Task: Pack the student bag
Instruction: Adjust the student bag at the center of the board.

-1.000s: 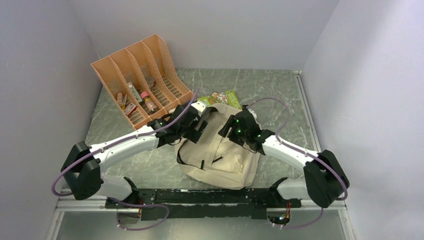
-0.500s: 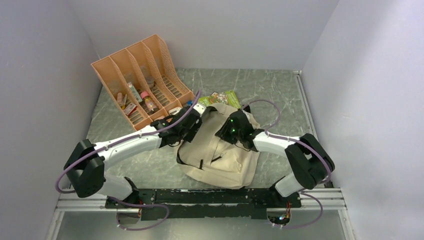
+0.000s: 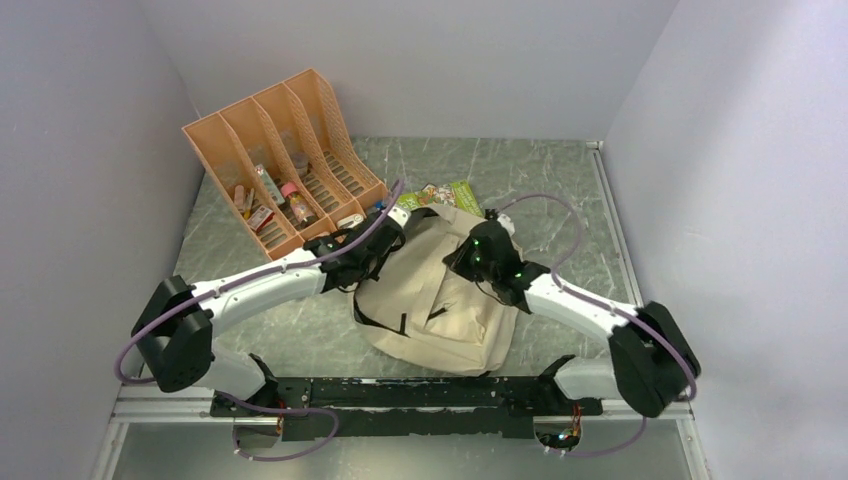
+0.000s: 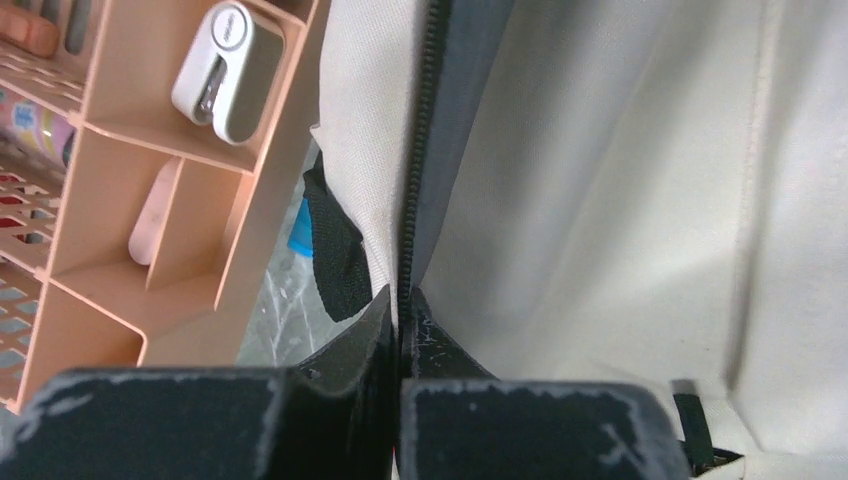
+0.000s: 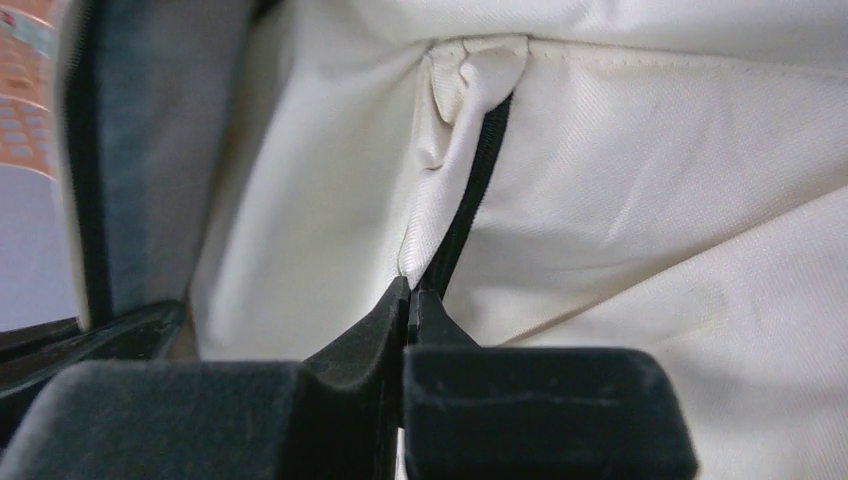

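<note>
The student bag, cream fabric with black straps, lies in the middle of the table between both arms. My left gripper is at its upper left edge. In the left wrist view the gripper is shut on the bag along its black zipper, beside the grey lining. My right gripper is on the bag's top right. In the right wrist view the gripper is shut on a fold of the bag at a zipper end.
An orange file organizer stands at the back left with small bottles and packets in its slots. A white device lies in one compartment. Green packets lie just behind the bag. Walls close in on the left, right and back.
Both grippers have closed on the bag, the left on its opening edge, the right on a fold of its front panel. The right arm swung in and back out; the bag's top has been pulled and reshaped slightly.
</note>
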Robot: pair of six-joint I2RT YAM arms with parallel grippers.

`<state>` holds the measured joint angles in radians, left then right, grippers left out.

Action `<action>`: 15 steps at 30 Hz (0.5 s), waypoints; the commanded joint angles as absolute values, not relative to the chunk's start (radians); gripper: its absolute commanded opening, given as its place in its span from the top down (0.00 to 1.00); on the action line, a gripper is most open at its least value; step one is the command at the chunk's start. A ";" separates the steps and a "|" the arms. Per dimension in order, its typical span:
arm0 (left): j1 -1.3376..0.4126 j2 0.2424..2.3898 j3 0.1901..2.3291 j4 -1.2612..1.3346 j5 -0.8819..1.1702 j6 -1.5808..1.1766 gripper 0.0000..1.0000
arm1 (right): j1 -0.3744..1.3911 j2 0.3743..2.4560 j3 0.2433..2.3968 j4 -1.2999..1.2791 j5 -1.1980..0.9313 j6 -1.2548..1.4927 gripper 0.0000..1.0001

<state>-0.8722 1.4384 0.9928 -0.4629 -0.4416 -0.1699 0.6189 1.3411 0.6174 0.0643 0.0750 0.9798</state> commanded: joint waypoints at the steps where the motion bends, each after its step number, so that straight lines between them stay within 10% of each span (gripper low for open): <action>1: -0.877 1.380 1.097 -0.506 -0.411 -0.191 0.95 | 0.615 1.181 0.720 -0.098 0.301 0.890 1.00; 15: -0.905 1.559 1.546 -0.493 -0.069 -0.320 0.95 | 0.520 1.087 1.141 -0.256 0.656 0.501 1.00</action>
<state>-0.8795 1.4712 1.4693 -0.5087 -0.1902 -0.2676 0.5800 1.0576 1.0412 -0.3058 0.5388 0.6525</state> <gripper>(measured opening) 0.060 0.010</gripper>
